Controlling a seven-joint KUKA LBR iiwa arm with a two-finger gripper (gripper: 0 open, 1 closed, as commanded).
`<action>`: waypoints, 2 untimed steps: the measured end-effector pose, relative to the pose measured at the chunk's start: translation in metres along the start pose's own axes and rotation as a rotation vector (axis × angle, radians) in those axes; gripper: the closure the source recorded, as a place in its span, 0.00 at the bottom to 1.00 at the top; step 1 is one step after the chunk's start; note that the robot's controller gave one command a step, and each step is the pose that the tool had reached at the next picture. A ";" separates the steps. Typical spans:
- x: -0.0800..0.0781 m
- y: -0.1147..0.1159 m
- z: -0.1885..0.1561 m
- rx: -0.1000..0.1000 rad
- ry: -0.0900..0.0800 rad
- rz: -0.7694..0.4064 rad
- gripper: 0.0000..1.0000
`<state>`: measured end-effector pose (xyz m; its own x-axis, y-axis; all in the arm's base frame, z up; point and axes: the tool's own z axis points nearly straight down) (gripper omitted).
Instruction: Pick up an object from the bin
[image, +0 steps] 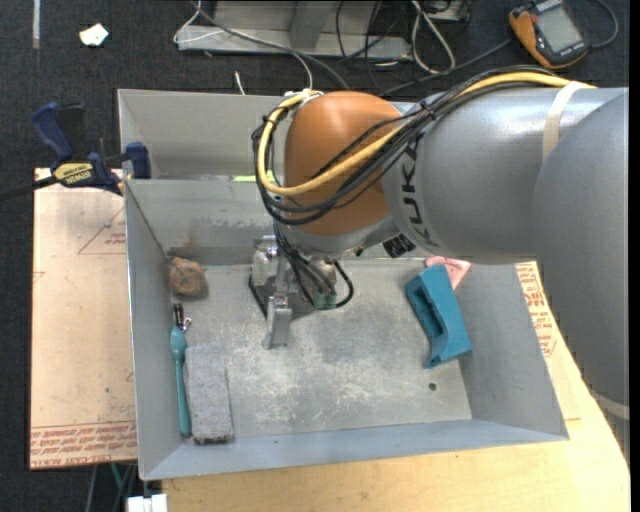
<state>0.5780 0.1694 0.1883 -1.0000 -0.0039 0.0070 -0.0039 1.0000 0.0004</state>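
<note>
My gripper (277, 330) hangs below the orange wrist cover over the middle of the bin floor, with no thing seen in it. A brown lumpy rock (186, 277) lies to its left, near the back left wall. A teal toothbrush (181, 375) lies along the left wall, and a grey rectangular block (209, 393) lies just beside it at the front left. A blue plastic piece (438, 315) lies to the gripper's right.
A small pink thing (452, 268) peeks out behind the blue piece at the back right. The arm reaches in from the right and covers the bin's back right part. The floor in front of the gripper is bare metal.
</note>
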 end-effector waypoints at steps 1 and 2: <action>-0.002 -0.001 -0.005 -0.001 -0.008 0.003 0.00; -0.025 -0.028 0.049 -0.003 -0.012 -0.078 0.00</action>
<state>0.6025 0.1412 0.1390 -0.9966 -0.0823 -0.0055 -0.0823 0.9966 0.0030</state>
